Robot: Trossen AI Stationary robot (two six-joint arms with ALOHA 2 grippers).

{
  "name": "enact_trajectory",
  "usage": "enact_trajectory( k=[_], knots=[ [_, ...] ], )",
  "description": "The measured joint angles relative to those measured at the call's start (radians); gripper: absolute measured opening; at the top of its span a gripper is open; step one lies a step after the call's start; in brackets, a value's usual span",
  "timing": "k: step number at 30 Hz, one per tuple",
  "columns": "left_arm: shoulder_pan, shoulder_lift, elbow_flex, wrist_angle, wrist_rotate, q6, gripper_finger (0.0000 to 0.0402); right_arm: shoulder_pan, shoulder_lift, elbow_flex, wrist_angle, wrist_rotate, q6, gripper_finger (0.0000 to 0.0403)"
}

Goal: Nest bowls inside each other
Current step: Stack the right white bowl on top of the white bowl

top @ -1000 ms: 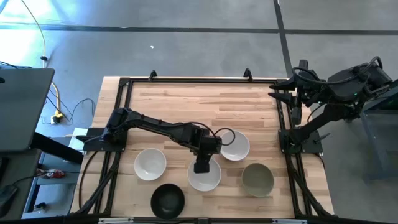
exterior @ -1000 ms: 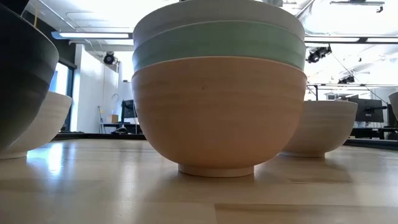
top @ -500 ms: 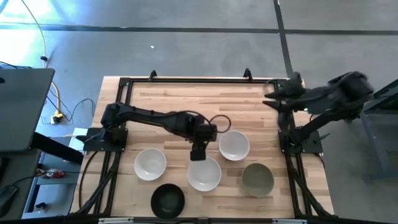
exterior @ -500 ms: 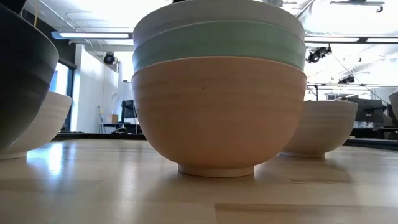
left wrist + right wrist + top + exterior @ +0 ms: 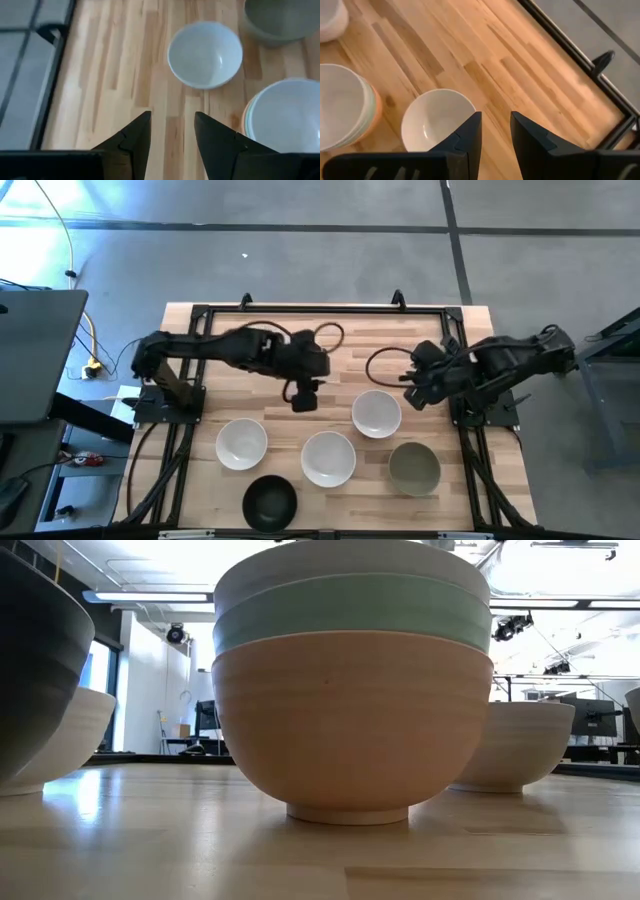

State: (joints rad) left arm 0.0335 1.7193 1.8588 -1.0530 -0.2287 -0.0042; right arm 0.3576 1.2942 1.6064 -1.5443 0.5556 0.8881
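A stack of three nested bowls stands near the table's front: peach-orange at the bottom on its foot ring, mint green in it, white on top. A single white bowl sits right of it, another white bowl left of it, an olive-grey bowl to the right front and a black bowl to the left front. My left gripper hangs open above bare wood beyond the stack. My right gripper is open, just right of the single white bowl.
A black metal frame runs around the wooden table top. Bare wood fills the far half of the table. The near half is crowded with bowls standing close together.
My left gripper has risen off the stack and drawn back toward the far edge, staying open. My right arm has swung in from its place at the table's right edge and come down toward the single white bowl. The bowls have kept still.
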Motion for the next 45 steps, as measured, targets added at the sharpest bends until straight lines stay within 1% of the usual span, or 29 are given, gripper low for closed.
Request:
enact_trajectory(
  k=[4, 6, 10, 13, 16, 19, 24, 28, 34, 37, 41, 45],
  knots=[
    [0.017, -0.054, 0.0, 0.004, -0.003, 0.034, 0.0141, 0.0, -0.022, -0.084, 0.057, -0.011, 0.055, 0.0093],
    [0.029, -0.081, -0.004, 0.005, -0.003, 0.041, 0.0141, -0.002, -0.044, -0.135, 0.1, -0.034, 0.08, 0.0094],
    [0.05, -0.149, -0.057, 0.012, -0.004, 0.052, 0.0141, -0.018, -0.111, -0.25, 0.182, -0.116, 0.142, 0.0099],
    [0.067, -0.207, -0.114, 0.017, -0.003, 0.052, 0.0141, -0.034, -0.168, -0.341, 0.232, -0.156, 0.214, 0.0102],
    [0.077, -0.266, -0.173, 0.05, -0.003, 0.045, 0.0141, -0.053, -0.212, -0.423, 0.258, -0.185, 0.307, 0.0102],
    [0.086, -0.328, -0.237, 0.114, 0.011, 0.04, 0.0141, -0.077, -0.235, -0.489, 0.298, -0.23, 0.354, 0.0102],
    [0.103, -0.44, -0.347, 0.232, 0.054, 0.033, 0.0141, -0.128, -0.235, -0.576, 0.4, -0.334, 0.355, 0.0102],
    [0.106, -0.524, -0.432, 0.321, 0.071, 0.022, 0.0141, -0.164, -0.234, -0.628, 0.452, -0.378, 0.366, 0.0102],
    [0.106, -0.618, -0.53, 0.363, 0.071, -0.011, 0.0141, -0.222, -0.234, -0.701, 0.501, -0.465, 0.37, 0.0102],
    [0.106, -0.653, -0.572, 0.372, 0.065, -0.032, 0.0141, -0.244, -0.234, -0.744, 0.566, -0.508, 0.362, 0.0102],
    [0.105, -0.684, -0.609, 0.376, 0.063, -0.047, 0.0141, -0.262, -0.234, -0.793, 0.666, -0.544, 0.345, 0.0102],
    [0.105, -0.705, -0.633, 0.385, 0.063, -0.055, 0.0141, -0.276, -0.233, -0.83, 0.696, -0.558, 0.346, 0.0103]
  ],
)
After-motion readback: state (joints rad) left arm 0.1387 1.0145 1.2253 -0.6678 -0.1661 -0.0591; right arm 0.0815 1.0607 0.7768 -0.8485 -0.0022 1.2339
